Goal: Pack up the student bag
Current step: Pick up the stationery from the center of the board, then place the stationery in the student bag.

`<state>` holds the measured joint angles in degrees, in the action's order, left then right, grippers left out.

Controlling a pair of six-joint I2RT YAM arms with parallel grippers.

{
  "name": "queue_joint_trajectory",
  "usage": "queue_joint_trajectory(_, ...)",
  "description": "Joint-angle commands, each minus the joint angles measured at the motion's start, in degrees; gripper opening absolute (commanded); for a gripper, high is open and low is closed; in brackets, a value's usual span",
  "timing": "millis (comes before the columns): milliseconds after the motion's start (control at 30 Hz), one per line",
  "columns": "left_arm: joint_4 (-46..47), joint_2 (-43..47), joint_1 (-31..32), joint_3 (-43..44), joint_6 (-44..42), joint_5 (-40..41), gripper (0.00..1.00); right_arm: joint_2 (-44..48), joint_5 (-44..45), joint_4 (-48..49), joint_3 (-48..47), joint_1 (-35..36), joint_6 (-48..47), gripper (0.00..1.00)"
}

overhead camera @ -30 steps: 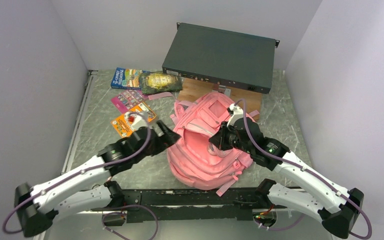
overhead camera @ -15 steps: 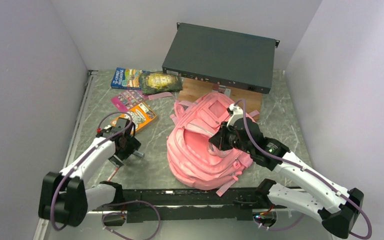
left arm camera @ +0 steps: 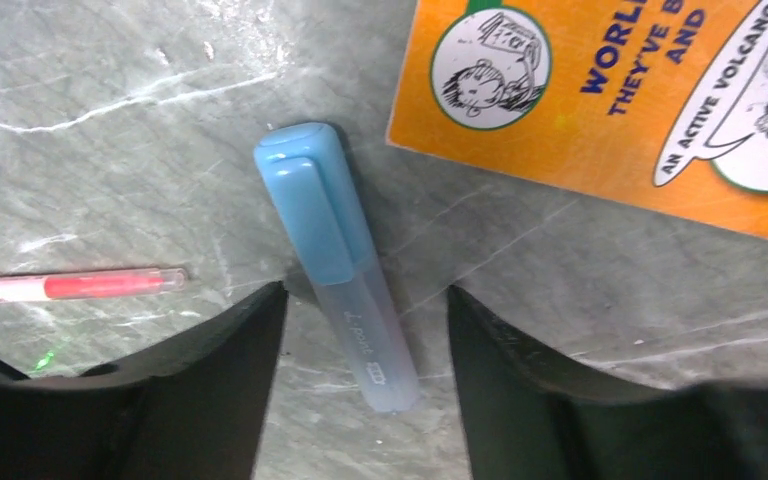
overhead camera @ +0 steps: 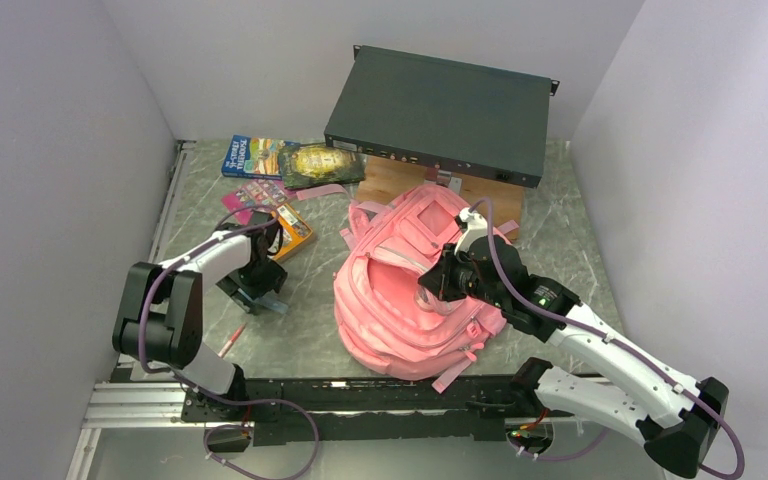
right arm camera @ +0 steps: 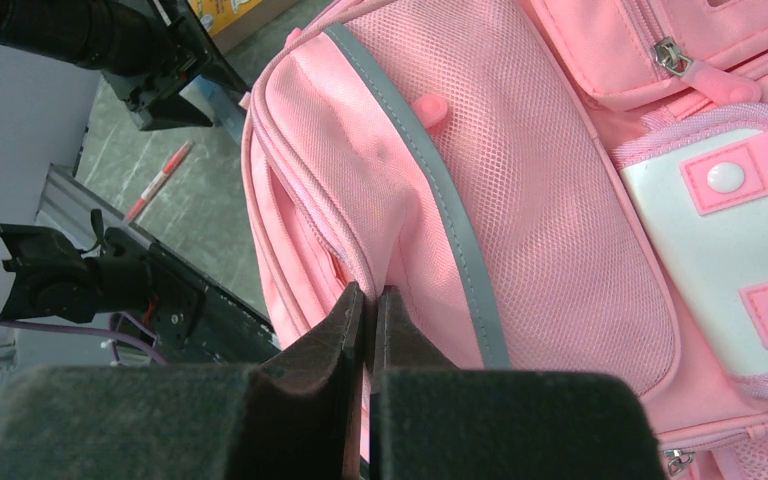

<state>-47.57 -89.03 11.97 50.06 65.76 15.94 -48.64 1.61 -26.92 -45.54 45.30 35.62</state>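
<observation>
Top external view shows the student bag (overhead camera: 400, 310), pink with a mesh pocket, grey trim and pale zips, lying on the table (overhead camera: 580, 230) right of centre, its main mouth gaping on pink lining. The right gripper (right arm camera: 368, 305) is pinched tight on a fold at that opening. The left gripper (left arm camera: 365, 300) is spread wide astride a blue highlighter (left arm camera: 335, 260), holding nothing. A red pen (left arm camera: 70, 287) lies nearer and an orange book (left arm camera: 610, 100) just beyond.

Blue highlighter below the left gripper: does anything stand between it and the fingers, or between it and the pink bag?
Nothing visible does. The left gripper is open astride the blue highlighter. The red pen and orange book lie aside, and the table toward the student bag looks bare.
</observation>
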Motion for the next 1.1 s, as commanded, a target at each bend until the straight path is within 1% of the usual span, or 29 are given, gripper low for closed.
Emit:
queue_joint_trajectory(0,0.25,-1.83,-0.95,-1.07,2.66,1.47,0.59,2.05,1.53,5.0,-2.71,-0.21,1.05,0.0)
queue_joint_trajectory(67,1.95,-0.3,-0.99,-2.69,2.93,1.18,0.53,2.26,2.0,4.63,-2.8,-0.21,0.88,0.0)
queue_joint_trajectory(233,5.46,6.51,-1.07,-7.6,3.0,1.55,0.49,2.65,2.94,4.42,-2.79,-0.21,0.51,0.0)
queue_joint_trajectory(333,6.32,12.66,-1.12,-10.28,2.68,1.89,0.42,2.44,2.89,4.58,-2.8,-0.21,0.42,0.0)
queue_joint_trajectory(367,6.75,14.82,-1.15,-11.2,2.38,1.95,0.4,2.29,2.8,4.73,-2.76,-0.21,0.42,0.0)
queue_joint_trajectory(433,7.67,19.1,-1.16,-12.92,1.21,1.26,0.3,2.0,2.57,5.08,-2.74,-0.21,0.5,0.0)
queue_joint_trajectory(533,8.32,25.23,-1.16,-14.72,-0.38,0.45,0.23,1.56,2.24,5.62,-2.63,-0.21,0.59,0.0)
queue_joint_trajectory(600,7.87,28.61,-1.16,-14.98,-1.79,0.09,0.13,1.17,1.98,5.94,-2.55,-0.21,0.63,0.0)
queue_joint_trajectory(667,8.64,31.73,-1.16,-15.12,-4.28,-1.41,0.1,0.85,1.7,6.08,-2.62,-0.19,0.76,0.0)
queue_joint_trajectory(767,12.84,37.4,-1.16,-15.78,-10.01,-7.04,0.1,0.53,1.41,6.13,-2.72,-0.21,0.79,0.0)
queue_joint_trajectory(833,18.53,41.91,-1.16,-17.21,-14.25,-14.3,0.08,0.57,1.36,6.25,-2.63,-0.17,0.93,0.0)
queue_joint_trajectory(900,24.73,47.38,-1.16,-18.77,-16.14,-22.93,0.07,0.57,1.38,6.41,-2.52,-0.2,1.02,0.0)
queue_joint_trajectory(933,28.12,49.42,-1.04,-19.35,-15.96,-28.48,0.07,0.52,1.34,6.48,-2.46,-0.19,1.09,0.0)
queue_joint_trajectory(1000,34.28,52.39,-0.47,-20.45,-13.38,-34.99,0.06,0.4,1.21,6.71,-2.37,-0.19,1.27,0.0)
queue_joint_trajectory(1067,39.64,54.03,2.05,-21.14,-9.59,-37.47,0.0,0.18,0.91,7.38,-2.13,-0.21,1.45,0.0)
